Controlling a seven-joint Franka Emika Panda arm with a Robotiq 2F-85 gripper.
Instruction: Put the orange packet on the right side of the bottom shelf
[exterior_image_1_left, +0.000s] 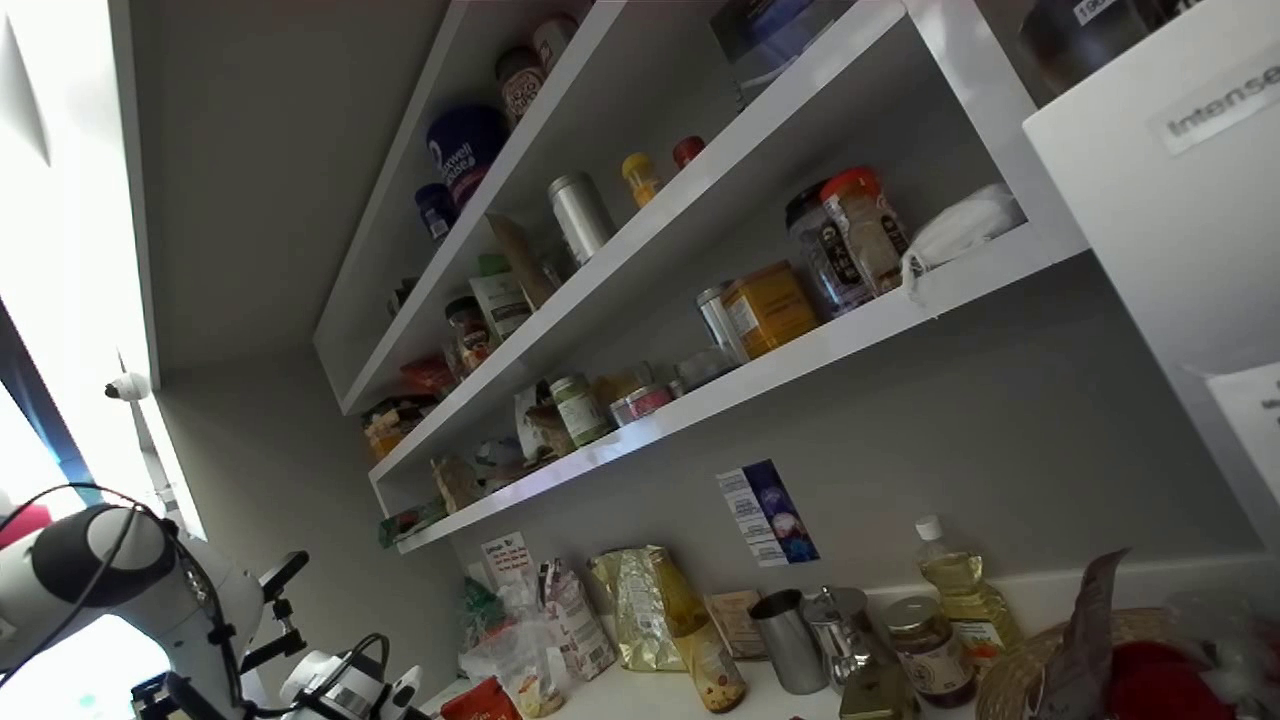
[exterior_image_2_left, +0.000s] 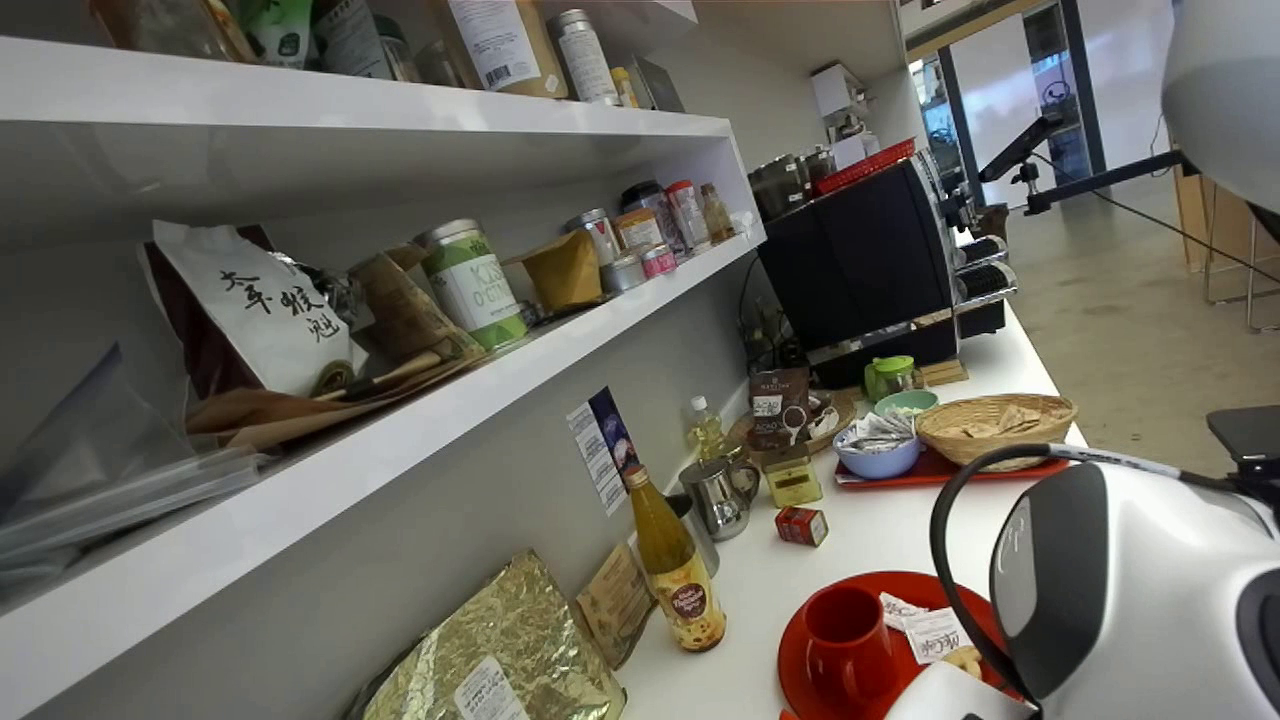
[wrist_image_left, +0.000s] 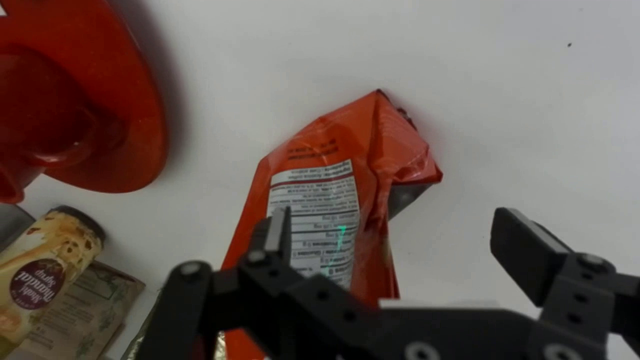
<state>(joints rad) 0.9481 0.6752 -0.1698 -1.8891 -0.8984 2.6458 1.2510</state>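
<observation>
Black end effector (wrist_image_left: 392, 227) has jaws wide apart, one in front of the orange packet (wrist_image_left: 325, 192), contact unclear.

1. In an exterior view, the long, thick-edged white bottom shelf (exterior_image_1_left: 690, 409) bears a yellow-orange box (exterior_image_1_left: 775, 312) near a red-lidded clear jar (exterior_image_1_left: 868, 232).
2. White-and-black robot arm (exterior_image_1_left: 110, 560): lower left, cropped.
3. Orange-red packet (exterior_image_1_left: 480, 702): just beside a clear plastic bag (exterior_image_1_left: 525, 662), cut off below.
4. Shiny gold foil bag (exterior_image_1_left: 632, 612): partly behind a slim yellow bottle (exterior_image_1_left: 697, 640).
</observation>
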